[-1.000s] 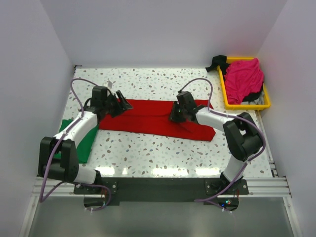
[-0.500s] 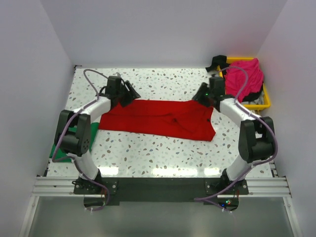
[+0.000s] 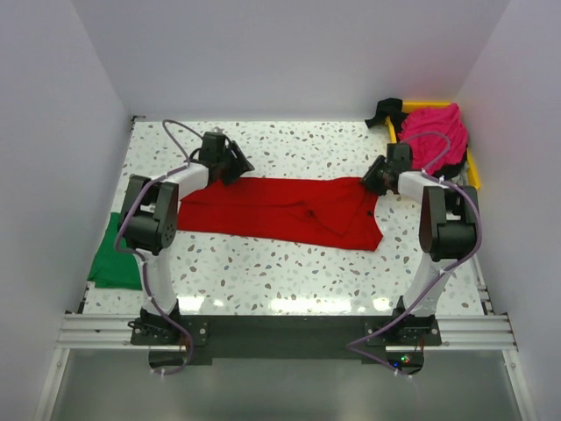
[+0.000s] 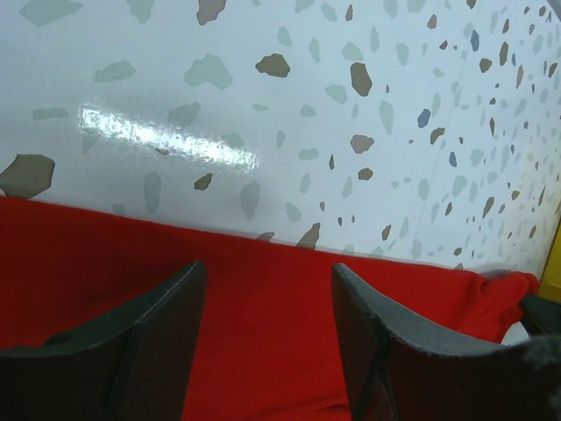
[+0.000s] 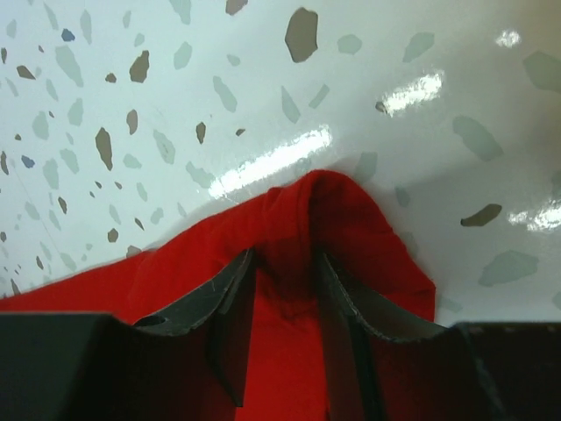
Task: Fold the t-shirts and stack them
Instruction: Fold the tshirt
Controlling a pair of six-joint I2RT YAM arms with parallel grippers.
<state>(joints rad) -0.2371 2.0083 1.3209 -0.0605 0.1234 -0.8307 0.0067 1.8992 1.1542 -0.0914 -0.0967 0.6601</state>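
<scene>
Red t-shirt [image 3: 280, 210]: spread in a long band on the table [image 3: 289, 263], one end just beside the yellow tray [image 3: 474, 178], the other well apart from it.
Magenta t-shirt [image 3: 431, 136]: heaped in the tray.
Green t-shirt [image 3: 114, 259]: at the table edge farthest from the tray.
My left claw [image 4: 267, 281]: wide, holding nothing, over the red shirt's back edge at the end away from the tray.
My right claw [image 5: 285, 263]: narrow, astride a raised ridge at the corner nearest the tray; I cannot tell whether the cloth is pinched.
Handling, my judgement: light, limp cloth that will sag and crease; thin edge hard to pick up.
Hold points: both back corners, taken together and lifted evenly.
</scene>
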